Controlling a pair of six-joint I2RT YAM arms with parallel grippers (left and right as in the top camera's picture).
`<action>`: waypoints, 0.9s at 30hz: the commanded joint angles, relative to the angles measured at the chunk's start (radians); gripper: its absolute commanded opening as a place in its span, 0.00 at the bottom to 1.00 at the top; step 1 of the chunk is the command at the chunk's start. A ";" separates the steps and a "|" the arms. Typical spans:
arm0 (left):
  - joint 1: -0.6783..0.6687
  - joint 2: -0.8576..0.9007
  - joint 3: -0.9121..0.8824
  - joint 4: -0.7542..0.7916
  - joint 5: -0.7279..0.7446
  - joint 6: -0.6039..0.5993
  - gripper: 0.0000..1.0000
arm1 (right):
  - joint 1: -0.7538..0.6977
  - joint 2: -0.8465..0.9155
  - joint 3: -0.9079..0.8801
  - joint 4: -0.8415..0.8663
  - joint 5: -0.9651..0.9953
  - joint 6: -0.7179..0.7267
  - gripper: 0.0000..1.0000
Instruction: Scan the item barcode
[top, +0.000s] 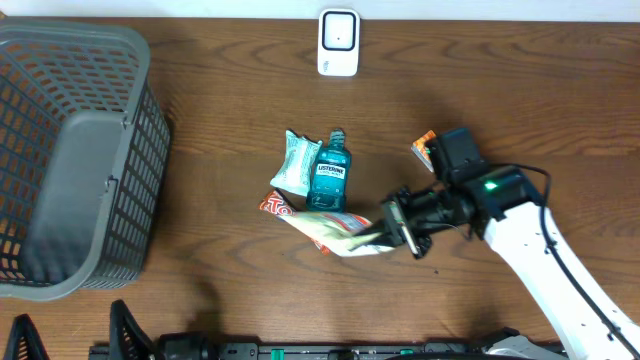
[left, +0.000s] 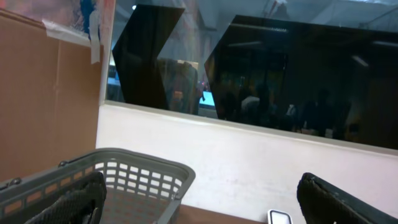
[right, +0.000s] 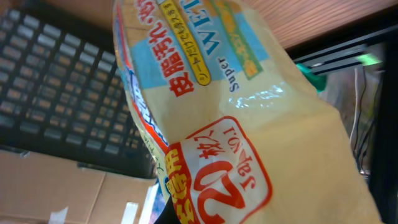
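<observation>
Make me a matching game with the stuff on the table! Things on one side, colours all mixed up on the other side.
Things:
1 basket
2 bottle
3 scanner
4 wipes pack

Colours:
a white
b yellow
c grey
d blue-green

Pairs: 1-c, 2-d, 3-a, 4-b

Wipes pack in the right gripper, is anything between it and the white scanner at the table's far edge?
Yes. The Listerine bottle, with a pale blue-green packet beside it, lies between the wipes pack and the white scanner.
</observation>
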 joint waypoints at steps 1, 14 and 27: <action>-0.002 -0.007 -0.024 0.006 0.002 -0.009 0.98 | 0.073 0.086 0.005 0.114 -0.081 0.193 0.01; -0.002 -0.007 -0.028 0.007 0.002 -0.009 0.98 | -0.072 0.457 0.005 0.433 -0.304 0.270 0.01; -0.002 -0.007 -0.028 -0.002 0.002 -0.009 0.98 | -0.347 0.457 0.006 0.509 0.102 -0.149 0.54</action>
